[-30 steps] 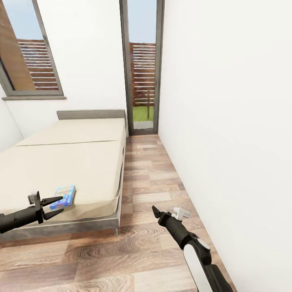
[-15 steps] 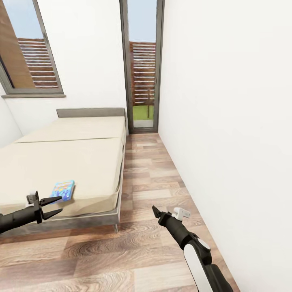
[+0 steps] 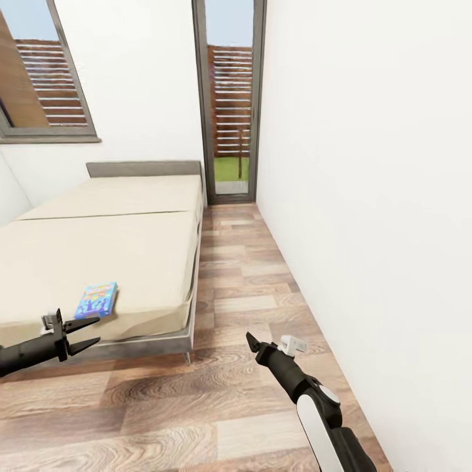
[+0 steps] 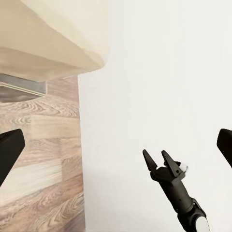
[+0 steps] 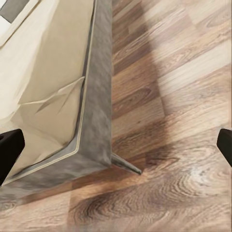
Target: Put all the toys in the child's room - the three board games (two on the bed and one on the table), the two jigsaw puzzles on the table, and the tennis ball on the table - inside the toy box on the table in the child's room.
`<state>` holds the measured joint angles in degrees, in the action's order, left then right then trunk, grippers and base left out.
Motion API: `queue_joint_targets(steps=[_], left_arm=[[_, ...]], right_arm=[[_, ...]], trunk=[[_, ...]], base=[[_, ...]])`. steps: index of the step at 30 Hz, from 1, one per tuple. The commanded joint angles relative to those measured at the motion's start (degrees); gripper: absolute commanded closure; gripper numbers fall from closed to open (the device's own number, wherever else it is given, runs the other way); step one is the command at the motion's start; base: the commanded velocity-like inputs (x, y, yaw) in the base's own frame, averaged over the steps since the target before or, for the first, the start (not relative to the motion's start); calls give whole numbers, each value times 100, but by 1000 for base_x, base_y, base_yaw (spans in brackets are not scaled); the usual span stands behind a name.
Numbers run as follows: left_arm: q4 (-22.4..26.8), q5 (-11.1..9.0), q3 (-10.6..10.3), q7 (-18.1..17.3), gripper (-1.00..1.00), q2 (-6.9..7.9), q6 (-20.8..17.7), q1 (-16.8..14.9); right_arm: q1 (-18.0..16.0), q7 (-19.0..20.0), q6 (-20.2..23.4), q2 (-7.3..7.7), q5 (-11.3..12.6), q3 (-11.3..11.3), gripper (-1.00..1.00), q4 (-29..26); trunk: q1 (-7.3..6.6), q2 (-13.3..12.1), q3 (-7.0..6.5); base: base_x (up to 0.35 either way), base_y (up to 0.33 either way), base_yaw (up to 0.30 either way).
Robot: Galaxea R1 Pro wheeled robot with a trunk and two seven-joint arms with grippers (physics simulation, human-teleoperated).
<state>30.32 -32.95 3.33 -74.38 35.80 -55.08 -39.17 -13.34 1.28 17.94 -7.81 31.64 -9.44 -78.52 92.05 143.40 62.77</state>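
**Blue game box lies on the bed, both grippers empty**

Beige mattress fills the head view's left: the bed (image 3: 118, 249) carries a small blue board game (image 3: 96, 299) near its foot edge. The left gripper (image 3: 82, 333) hovers just below it, jaws spread wide, holding nothing. The right gripper (image 3: 272, 343) hangs over the wood floor (image 3: 242, 275), jaws parted.

Left wrist view: the right gripper (image 4: 158, 158) shows against the white wall (image 4: 159, 72), fingers apart.

Right wrist view: the bed's grey frame (image 5: 99, 96) corner and its leg.

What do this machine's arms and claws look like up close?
Both arms are slim and matte black. The left gripper has two thin pointed black fingers. The right gripper has similar pointed fingers, a small white part beside the wrist, and a glossy white shell further up the arm.
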Motion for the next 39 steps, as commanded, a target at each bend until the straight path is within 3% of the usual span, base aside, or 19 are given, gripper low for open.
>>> queue_joint_targets(steps=[1,14,24,39], left_arm=[[0,-18,-1,-6,-100,2,-47,-3],[-183,-33,13,-25,-100,271,-32,-3],[-383,-29,232,-236,-100,328,6,-1],[-545,-35,289,-279,-100,363,31,-2]], right_arm=[[-2,10,26,-2,28,8,-100,-5],[-2,12,31,-2,26,11,-100,-8],[-2,9,21,-2,27,-1,-100,-5],[-2,4,17,-8,27,-14,-100,-5]], trunk=[[1,4,28],[4,5,50],[4,5,50],[4,5,50]], base=[[0,0,0],[0,0,0],[7,11,0],[24,37,0]])
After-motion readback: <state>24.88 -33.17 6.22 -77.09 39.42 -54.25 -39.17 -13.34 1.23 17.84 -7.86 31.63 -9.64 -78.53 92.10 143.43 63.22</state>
